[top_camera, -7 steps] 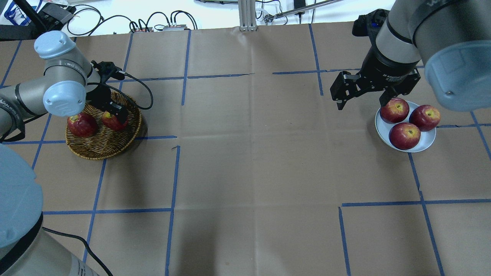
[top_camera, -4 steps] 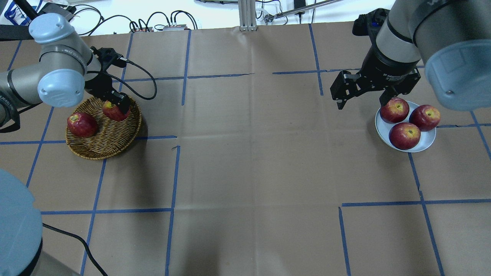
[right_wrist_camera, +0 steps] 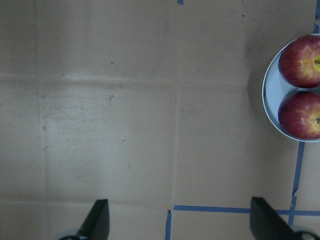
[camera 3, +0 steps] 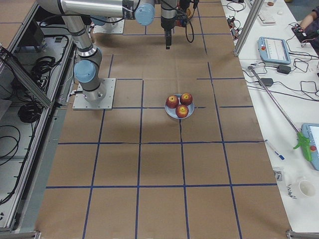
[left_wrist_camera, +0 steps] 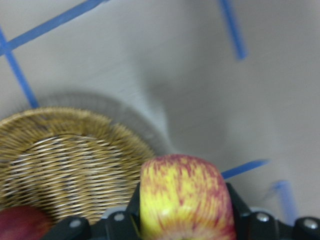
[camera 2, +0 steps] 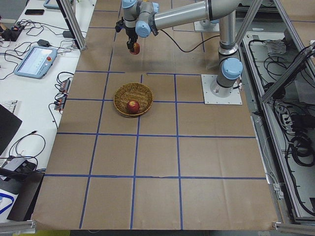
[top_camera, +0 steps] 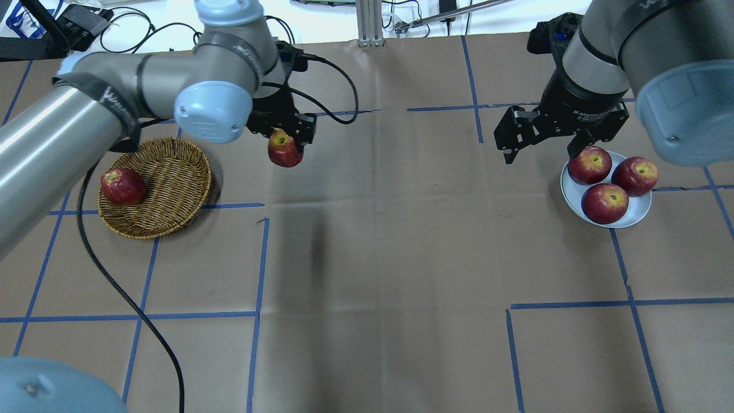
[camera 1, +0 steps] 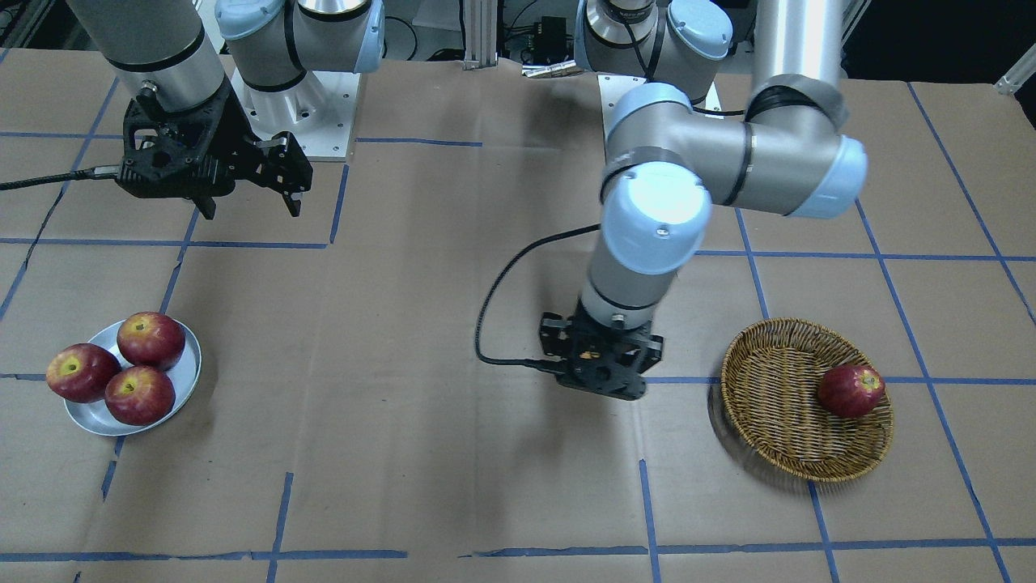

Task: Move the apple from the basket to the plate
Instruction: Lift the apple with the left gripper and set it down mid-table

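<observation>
My left gripper (top_camera: 284,136) is shut on the apple (top_camera: 285,154), red with yellow streaks, and holds it in the air to the right of the wicker basket (top_camera: 163,206). The left wrist view shows the apple (left_wrist_camera: 182,200) between the fingers, with the basket (left_wrist_camera: 70,160) behind it. In the front-facing view the gripper (camera 1: 603,374) hides the apple. The grey-blue plate (top_camera: 637,216) at the right holds three dark red apples. My right gripper (top_camera: 540,155) hangs open and empty just left of the plate, above the table.
One dark red apple (top_camera: 122,186) lies in the basket at its left side. The left arm's black cable (top_camera: 338,109) loops above the table beside the held apple. Brown paper with blue tape lines (top_camera: 258,258) covers the table between basket and plate.
My left gripper has lifted the apple out of the basket and carried it right, past the basket's rim. The right arm has not moved.
</observation>
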